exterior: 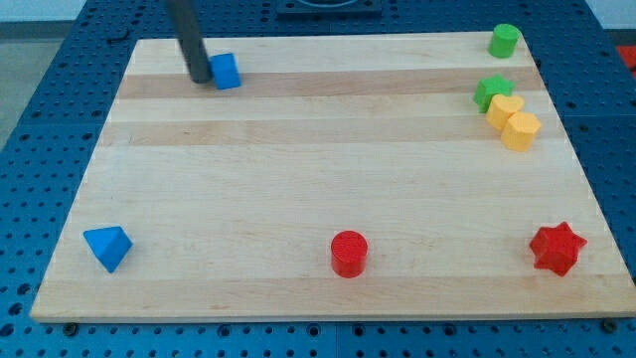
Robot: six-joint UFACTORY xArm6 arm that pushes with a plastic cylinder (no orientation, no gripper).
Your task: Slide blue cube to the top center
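Note:
The blue cube [227, 71] sits on the wooden board [328, 179] near the view's top left. My tip [201, 78] rests on the board right against the cube's left side. The dark rod rises from it toward the view's top edge.
A blue triangular block [107, 247] lies at the bottom left. A red cylinder [349, 253] is at the bottom centre and a red star [556, 248] at the bottom right. A green cylinder [504, 41], a green star [492, 91] and two yellow blocks [514, 122] are at the right.

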